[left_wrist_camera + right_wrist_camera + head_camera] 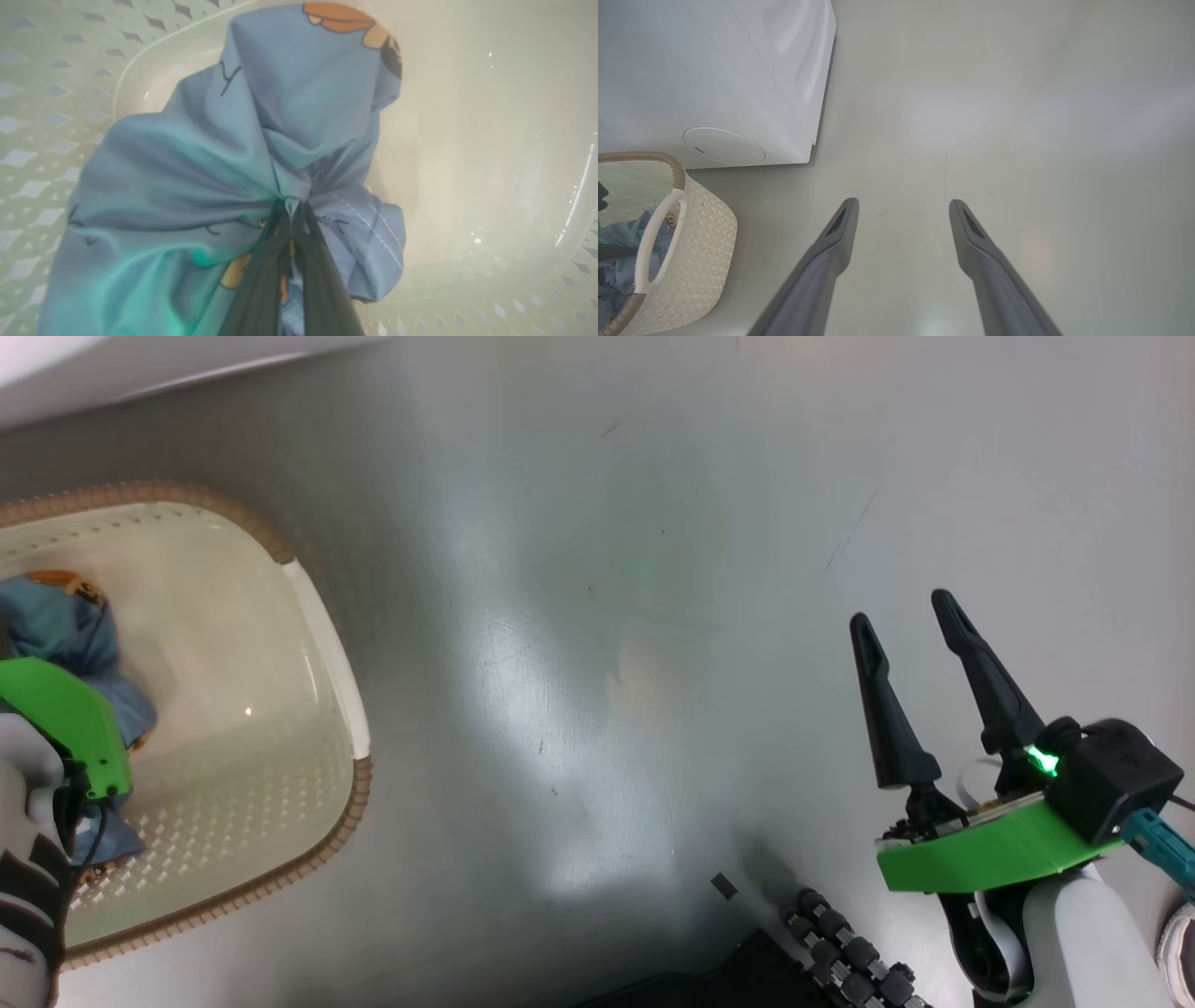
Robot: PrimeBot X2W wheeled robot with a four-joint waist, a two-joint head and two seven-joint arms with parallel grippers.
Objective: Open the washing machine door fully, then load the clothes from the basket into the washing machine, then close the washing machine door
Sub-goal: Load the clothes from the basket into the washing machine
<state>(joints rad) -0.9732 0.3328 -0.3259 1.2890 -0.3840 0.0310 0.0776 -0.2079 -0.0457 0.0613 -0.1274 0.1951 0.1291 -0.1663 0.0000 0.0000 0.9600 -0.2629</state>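
Note:
The cream basket (327, 644) with its brown rim stands on the floor at the left of the head view. Inside it lie the blue clothes (70, 639), bunched up with an orange patch on top (341, 16). My left gripper (292, 207) is down inside the basket (467, 140), shut on a pinched fold of the clothes (210, 163). My right gripper (904, 609) hangs open over bare floor, empty, its fingers (840, 224) spread wide. The white washing machine (714, 70) stands behind the basket (705, 233) in the right wrist view; its door is out of view.
Grey glossy floor (607, 616) stretches between the basket and my right arm. A dark part of my own base with ribbed rollers (840, 952) sits at the bottom edge. The washer's white side wall (798, 60) borders the floor at the upper left of the right wrist view.

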